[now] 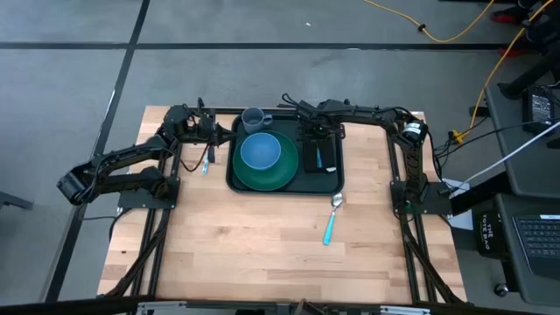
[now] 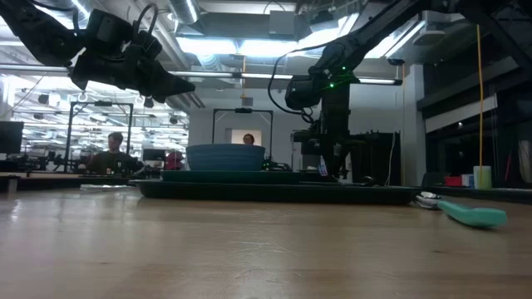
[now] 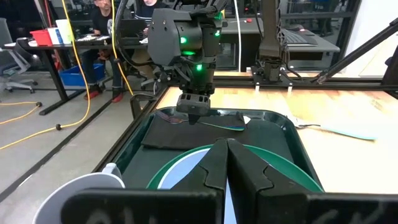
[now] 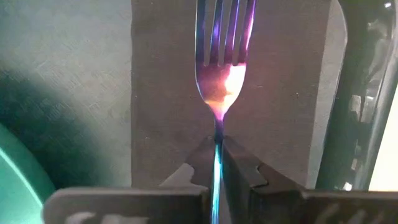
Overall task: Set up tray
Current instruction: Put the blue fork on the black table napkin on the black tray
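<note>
1. One tray, dark green, rectangular with rounded corners and a raised rim, lying at the far middle of the wooden table, between the two arms.
2. One round green plate, on the tray's left part, with a blue bowl seated on it.
3. One blue-grey mug, at the tray's far left corner; whether it stands inside the rim cannot be told.
4. One black napkin, flat on the tray's right part, beside the plate.
5. One fork, iridescent metal, tines lying over the napkin, its neck pinched in the right gripper.
6. Right gripper: lowered over the napkin, fingers pressed together on the fork's thin neck.
7. Left gripper: raised above the table just left of the tray, fingers pressed together, holding nothing.
8. One spoon, metal bowl and teal handle, on the bare table just off the tray's near right corner.
9. One utensil with a blue handle, on the table left of the tray, kind not clear.
</note>
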Motion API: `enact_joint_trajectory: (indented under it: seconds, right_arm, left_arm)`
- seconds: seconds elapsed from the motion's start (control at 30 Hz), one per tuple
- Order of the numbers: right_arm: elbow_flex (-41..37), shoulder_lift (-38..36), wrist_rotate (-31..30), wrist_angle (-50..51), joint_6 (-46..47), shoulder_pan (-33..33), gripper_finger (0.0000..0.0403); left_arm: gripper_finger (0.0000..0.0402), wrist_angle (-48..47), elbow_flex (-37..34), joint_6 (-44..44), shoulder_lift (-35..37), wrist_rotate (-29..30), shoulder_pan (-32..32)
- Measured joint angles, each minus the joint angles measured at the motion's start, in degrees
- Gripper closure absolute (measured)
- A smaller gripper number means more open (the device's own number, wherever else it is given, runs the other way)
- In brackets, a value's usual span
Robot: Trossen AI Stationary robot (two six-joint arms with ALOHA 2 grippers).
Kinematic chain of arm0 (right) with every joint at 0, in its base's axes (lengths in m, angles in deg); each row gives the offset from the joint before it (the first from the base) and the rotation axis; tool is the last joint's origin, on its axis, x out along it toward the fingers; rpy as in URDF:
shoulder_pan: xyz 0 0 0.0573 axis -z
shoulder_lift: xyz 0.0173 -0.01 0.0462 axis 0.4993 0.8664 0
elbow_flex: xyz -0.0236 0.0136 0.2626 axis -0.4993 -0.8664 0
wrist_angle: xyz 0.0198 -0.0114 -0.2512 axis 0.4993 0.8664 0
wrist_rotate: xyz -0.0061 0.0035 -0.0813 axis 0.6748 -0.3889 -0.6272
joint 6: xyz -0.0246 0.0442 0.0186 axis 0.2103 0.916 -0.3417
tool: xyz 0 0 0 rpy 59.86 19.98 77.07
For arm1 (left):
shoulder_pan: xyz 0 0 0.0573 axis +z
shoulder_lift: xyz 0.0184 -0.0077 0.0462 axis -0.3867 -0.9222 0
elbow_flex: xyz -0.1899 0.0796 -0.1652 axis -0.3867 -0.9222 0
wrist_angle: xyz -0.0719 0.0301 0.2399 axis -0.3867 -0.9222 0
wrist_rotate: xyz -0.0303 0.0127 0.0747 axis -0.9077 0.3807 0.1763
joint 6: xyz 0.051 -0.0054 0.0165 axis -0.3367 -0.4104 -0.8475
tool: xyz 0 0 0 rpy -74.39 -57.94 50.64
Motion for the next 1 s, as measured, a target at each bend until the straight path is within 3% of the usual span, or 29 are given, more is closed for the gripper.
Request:
enact_joint_trajectory:
  seconds: [1.0]
  right_arm:
    - [0.0, 0.0, -0.5, 0.0, -0.4, 0.0, 0.0379]
  left_arm:
    - [0.0398, -1.3, 0.0, -0.2, 0.0, 0.0, 0.0]
